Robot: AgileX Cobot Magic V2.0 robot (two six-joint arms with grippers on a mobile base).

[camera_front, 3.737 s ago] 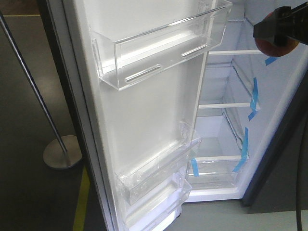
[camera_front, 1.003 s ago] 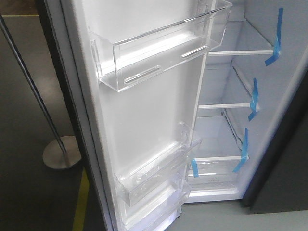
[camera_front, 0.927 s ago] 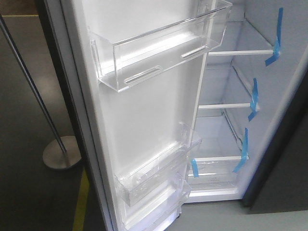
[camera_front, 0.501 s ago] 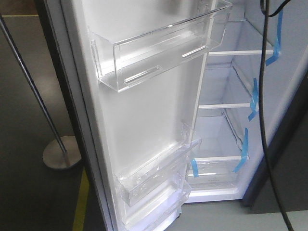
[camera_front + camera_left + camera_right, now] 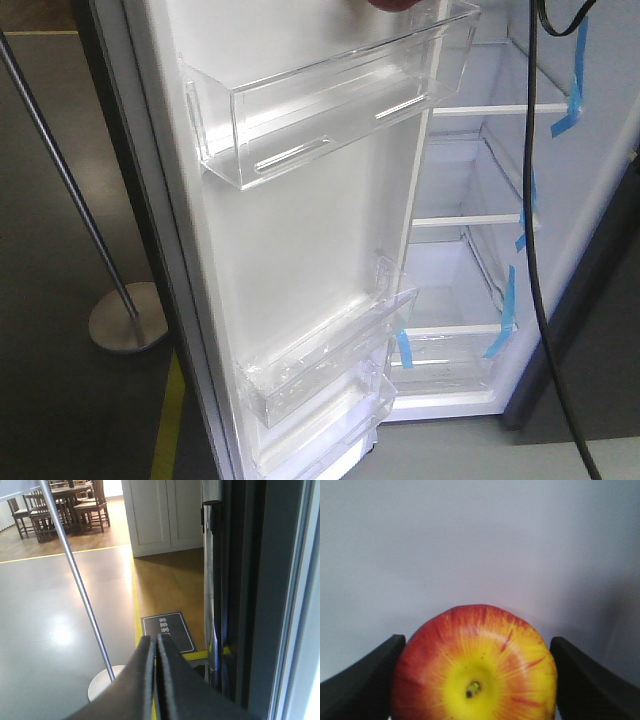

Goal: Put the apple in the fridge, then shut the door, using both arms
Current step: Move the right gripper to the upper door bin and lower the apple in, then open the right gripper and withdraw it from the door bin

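The apple (image 5: 475,665), red with a yellow centre, sits between the two black fingers (image 5: 365,680) of my right gripper (image 5: 477,640), which is shut on it in front of a plain white surface. In the front view only a red sliver of the apple (image 5: 393,4) shows at the top edge, above the door's upper clear bin (image 5: 330,100). The door (image 5: 300,260) stands wide open, its white lining facing me. The fridge (image 5: 600,180) is open at the right, with glass shelves and blue tape. My left gripper (image 5: 155,641) is shut and empty beside the door's dark outer edge (image 5: 280,580).
A metal pole (image 5: 60,170) on a round base (image 5: 128,316) stands left of the door. A black cable (image 5: 530,220) hangs in front of the fridge opening. A yellow floor line (image 5: 168,420) runs below the door. A dark panel (image 5: 590,370) flanks the fridge on the right.
The apple, at the upper right 3.7 s ago and then out of sight, now shows at the top edge above the door bin. The black cable has swung in and shifted left.
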